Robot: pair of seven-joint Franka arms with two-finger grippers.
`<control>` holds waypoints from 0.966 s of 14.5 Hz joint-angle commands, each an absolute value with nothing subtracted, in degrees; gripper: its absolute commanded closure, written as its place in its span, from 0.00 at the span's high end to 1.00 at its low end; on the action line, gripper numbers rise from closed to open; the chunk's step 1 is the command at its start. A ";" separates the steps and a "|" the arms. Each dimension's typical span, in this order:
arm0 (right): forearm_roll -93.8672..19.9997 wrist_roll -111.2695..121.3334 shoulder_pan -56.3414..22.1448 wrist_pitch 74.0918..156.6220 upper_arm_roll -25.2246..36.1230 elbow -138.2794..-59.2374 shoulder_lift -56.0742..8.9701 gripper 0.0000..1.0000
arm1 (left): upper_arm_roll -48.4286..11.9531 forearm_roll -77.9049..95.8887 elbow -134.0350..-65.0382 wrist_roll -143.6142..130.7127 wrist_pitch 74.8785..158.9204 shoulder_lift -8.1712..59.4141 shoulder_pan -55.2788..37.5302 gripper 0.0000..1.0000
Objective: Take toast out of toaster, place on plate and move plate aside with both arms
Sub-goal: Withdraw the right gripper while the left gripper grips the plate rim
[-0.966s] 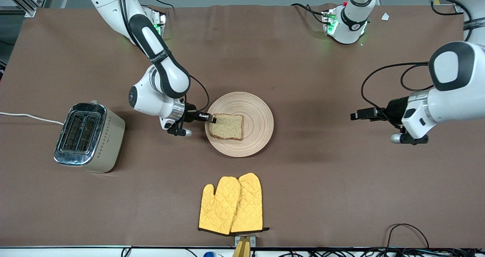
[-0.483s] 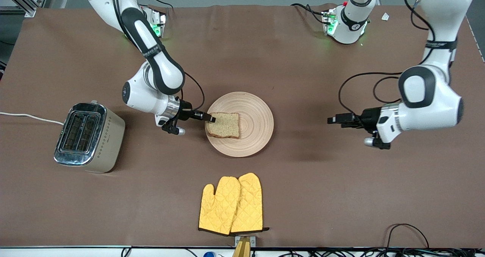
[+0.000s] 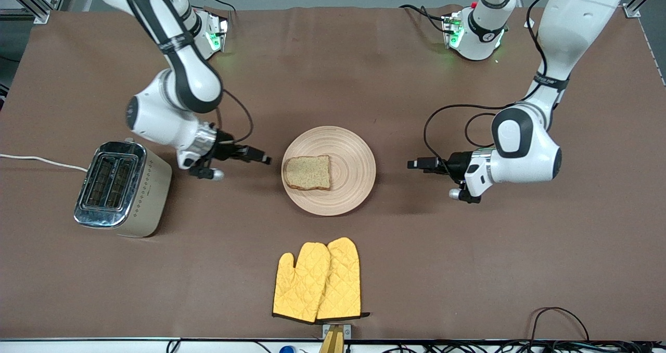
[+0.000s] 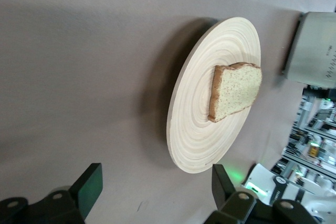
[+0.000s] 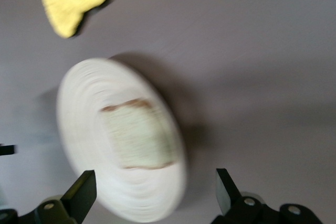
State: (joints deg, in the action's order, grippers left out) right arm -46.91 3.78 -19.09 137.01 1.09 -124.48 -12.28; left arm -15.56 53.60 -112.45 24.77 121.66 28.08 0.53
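Note:
The toast (image 3: 308, 173) lies flat on the round wooden plate (image 3: 354, 150), toward the right arm's side of it. It also shows in the left wrist view (image 4: 235, 91) and in the right wrist view (image 5: 137, 134). My right gripper (image 3: 261, 158) is open and empty, low over the table between the toaster and the plate, a short gap from the plate's rim (image 5: 173, 203). My left gripper (image 3: 414, 163) is open and empty, low over the table on the left arm's side of the plate (image 4: 199, 129), apart from it.
A chrome toaster (image 3: 120, 188) stands toward the right arm's end of the table, with a white cord. A pair of yellow oven mitts (image 3: 318, 281) lies nearer the front camera than the plate. Cables lie at the table's near edge.
My right gripper let go of the toast and drew back toward the toaster. My left gripper moved in toward the plate. The toast shifted slightly on the plate.

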 commanded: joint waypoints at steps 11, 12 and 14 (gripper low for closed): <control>2.72 16.67 5.71 103.56 0.35 -96.98 1.32 1.00 | -18.11 74.60 -111.45 46.22 126.12 39.11 -3.60 0.69; 2.64 17.22 6.76 100.66 0.35 -93.46 1.06 1.00 | -18.11 76.19 -111.18 47.54 126.21 39.72 -4.13 0.67; 2.29 16.35 7.64 97.05 0.35 -90.10 1.05 1.00 | -18.11 77.86 -111.09 49.12 126.30 40.51 -4.48 0.62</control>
